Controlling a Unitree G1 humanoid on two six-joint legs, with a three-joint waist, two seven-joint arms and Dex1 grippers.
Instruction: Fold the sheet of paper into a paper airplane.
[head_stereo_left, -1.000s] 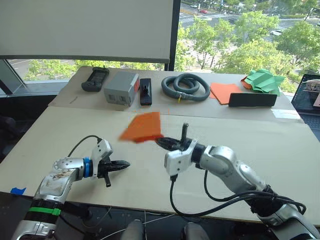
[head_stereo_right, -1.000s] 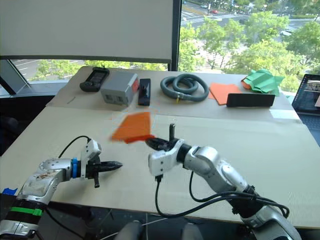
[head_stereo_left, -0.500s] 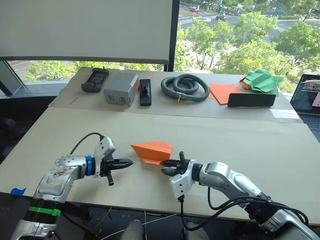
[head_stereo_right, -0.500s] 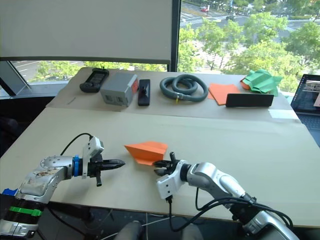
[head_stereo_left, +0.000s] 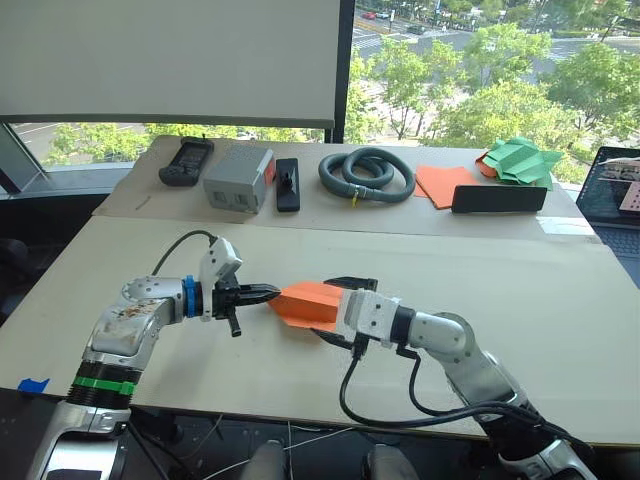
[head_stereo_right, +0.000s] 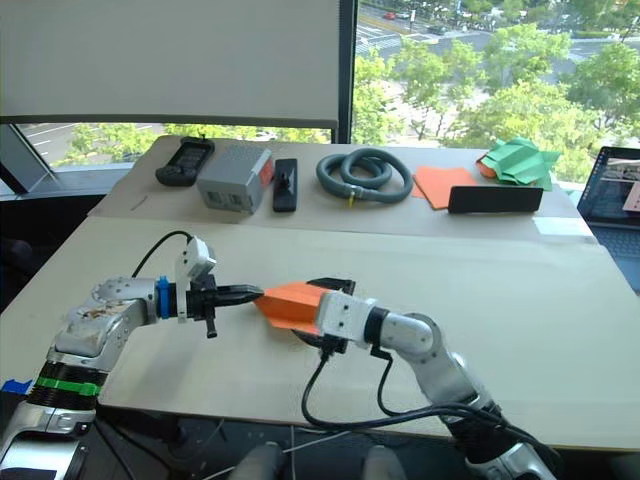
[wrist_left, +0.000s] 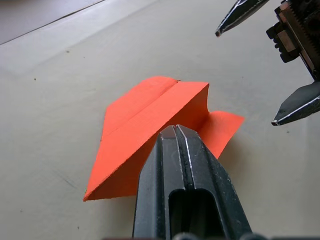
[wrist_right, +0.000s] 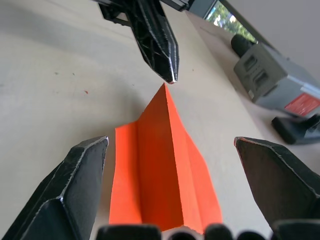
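Since half a second ago, left gripper (head_stereo_left: 268, 293) has advanced, fingers pressed together, tip meeting the paper airplane (head_stereo_left: 308, 303) lying mid-table (head_stereo_left: 560, 300); at its 3 o'clock, right gripper (head_stereo_left: 336, 310) spreads wide, straddling the tail.

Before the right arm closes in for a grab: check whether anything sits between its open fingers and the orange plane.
Nothing visible does. The paper airplane lies on the table right between the right gripper's spread fingers. The left gripper, fingers shut, sits at the plane's pointed nose, at the far end from the right gripper.
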